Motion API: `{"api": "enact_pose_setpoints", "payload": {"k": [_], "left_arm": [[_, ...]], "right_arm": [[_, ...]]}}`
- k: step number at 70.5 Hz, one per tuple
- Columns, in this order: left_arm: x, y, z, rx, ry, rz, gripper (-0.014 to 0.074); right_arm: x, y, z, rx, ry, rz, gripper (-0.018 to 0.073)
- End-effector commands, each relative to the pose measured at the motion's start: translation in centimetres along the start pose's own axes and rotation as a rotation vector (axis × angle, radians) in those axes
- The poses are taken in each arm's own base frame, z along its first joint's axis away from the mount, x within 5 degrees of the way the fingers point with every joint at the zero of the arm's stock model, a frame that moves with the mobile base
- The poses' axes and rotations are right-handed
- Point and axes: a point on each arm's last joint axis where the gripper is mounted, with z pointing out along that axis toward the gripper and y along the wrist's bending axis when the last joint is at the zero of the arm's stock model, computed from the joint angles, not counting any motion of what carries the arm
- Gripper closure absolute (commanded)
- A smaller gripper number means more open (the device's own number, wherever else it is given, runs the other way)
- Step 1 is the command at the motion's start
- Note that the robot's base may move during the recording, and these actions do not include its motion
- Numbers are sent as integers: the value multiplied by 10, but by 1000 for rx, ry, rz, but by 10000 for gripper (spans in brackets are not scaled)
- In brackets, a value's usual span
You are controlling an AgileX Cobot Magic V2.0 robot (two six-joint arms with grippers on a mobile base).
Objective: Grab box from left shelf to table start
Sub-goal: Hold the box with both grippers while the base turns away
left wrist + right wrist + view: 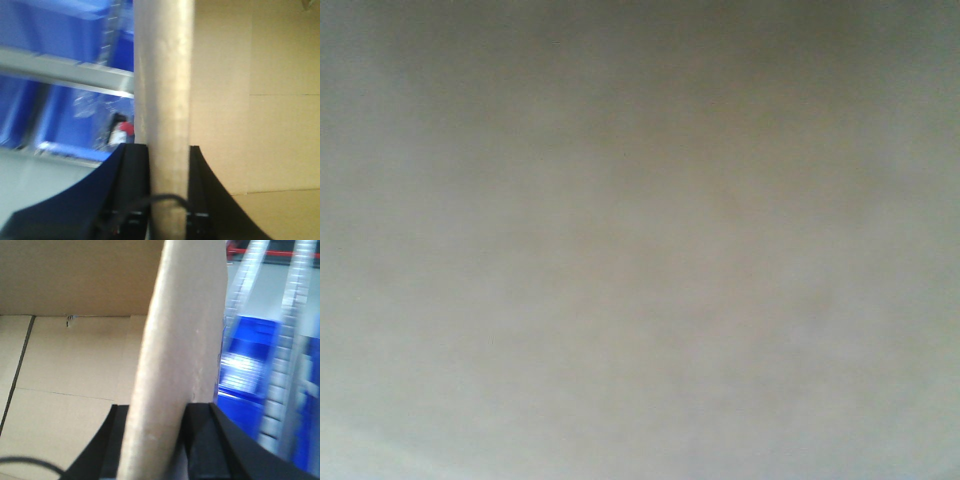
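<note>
Left end effector (168,150) and right end effector (161,407) each pinch a wall edge of the box (235,100), and each edge runs straight out from the fingers. Blue bins (65,125) and shelf rail (60,70) lie just beyond the left grip. Front view is blank, so I can't tell the clearance.

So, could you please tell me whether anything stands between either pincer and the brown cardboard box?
Nothing visible does: the left pincer and the right pincer are each shut on a wall of the large brown cardboard box. The blue plastic bins sit beyond.

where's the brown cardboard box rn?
The large brown corrugated cardboard box is clamped by its walls: one wall in the left gripper, another in the right gripper, with blue plastic bins blurred behind in both wrist views.
</note>
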Motion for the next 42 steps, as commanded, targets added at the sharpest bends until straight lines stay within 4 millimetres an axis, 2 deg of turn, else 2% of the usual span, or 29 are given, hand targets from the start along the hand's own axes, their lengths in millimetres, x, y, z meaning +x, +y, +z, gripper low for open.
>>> {"api": "enact_pose_setpoints", "payload": {"k": [1, 42], "left_arm": [[-11, 1, -7, -19, -83, 19, 696], [-11, 1, -7, -19, -83, 19, 696]], "right_arm": [[-24, -3, -3, 64, -192, -57, 499], [-24, -3, -3, 64, -192, -57, 499]]}}
